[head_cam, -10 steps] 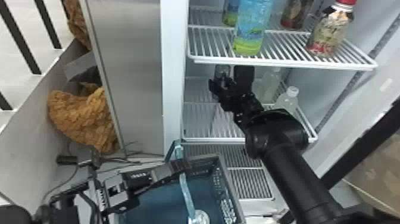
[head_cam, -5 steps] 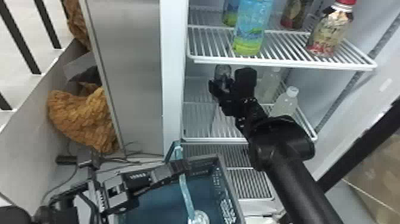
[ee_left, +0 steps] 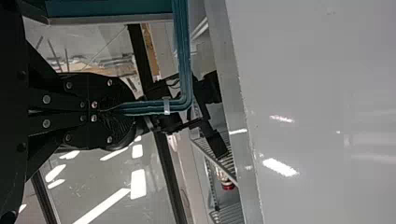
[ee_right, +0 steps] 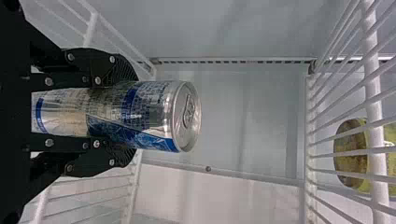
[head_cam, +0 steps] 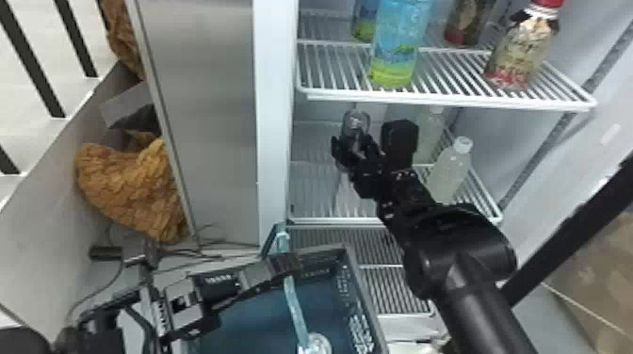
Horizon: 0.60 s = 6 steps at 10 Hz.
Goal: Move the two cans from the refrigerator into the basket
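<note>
Can [ee_right: 154, 116]: silver and blue, ring-pull lid | right gripper [head_cam: 354, 143]: clamped round it | left gripper [head_cam: 285, 264]: pinching basket handle [ee_left: 184, 56]

Smooth, shiny metal is seen on the can [ee_right: 152, 114]. The basket [head_cam: 365, 301] looks made of hard plastic. By the upper shelf's [head_cam: 447, 100] front edge, smooth plastic is seen on the blue bottle [head_cam: 400, 37].
</note>
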Tool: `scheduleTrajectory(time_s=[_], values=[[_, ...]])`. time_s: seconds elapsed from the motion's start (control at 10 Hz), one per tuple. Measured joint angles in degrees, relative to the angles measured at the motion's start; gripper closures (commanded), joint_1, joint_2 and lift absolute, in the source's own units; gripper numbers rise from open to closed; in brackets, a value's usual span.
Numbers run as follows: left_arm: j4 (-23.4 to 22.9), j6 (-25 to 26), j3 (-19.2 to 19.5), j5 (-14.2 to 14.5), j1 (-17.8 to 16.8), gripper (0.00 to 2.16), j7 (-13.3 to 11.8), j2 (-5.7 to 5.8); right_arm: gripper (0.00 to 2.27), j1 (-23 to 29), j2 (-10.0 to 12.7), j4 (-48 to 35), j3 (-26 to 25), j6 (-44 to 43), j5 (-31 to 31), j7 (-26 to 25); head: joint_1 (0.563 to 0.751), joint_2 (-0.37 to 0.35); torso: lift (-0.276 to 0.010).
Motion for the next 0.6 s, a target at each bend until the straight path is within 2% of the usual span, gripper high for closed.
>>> scheduleTrajectory(time_s=[0.6], values=[[-0.1, 0.0, 0.3, 0.0, 0.4, 1.21, -0.1, -0.31, 1.28, 12.1, -2.4, -18.6, 0.1, 6.7, -4.6, 0.0, 0.695, -0.119, -0.219]])
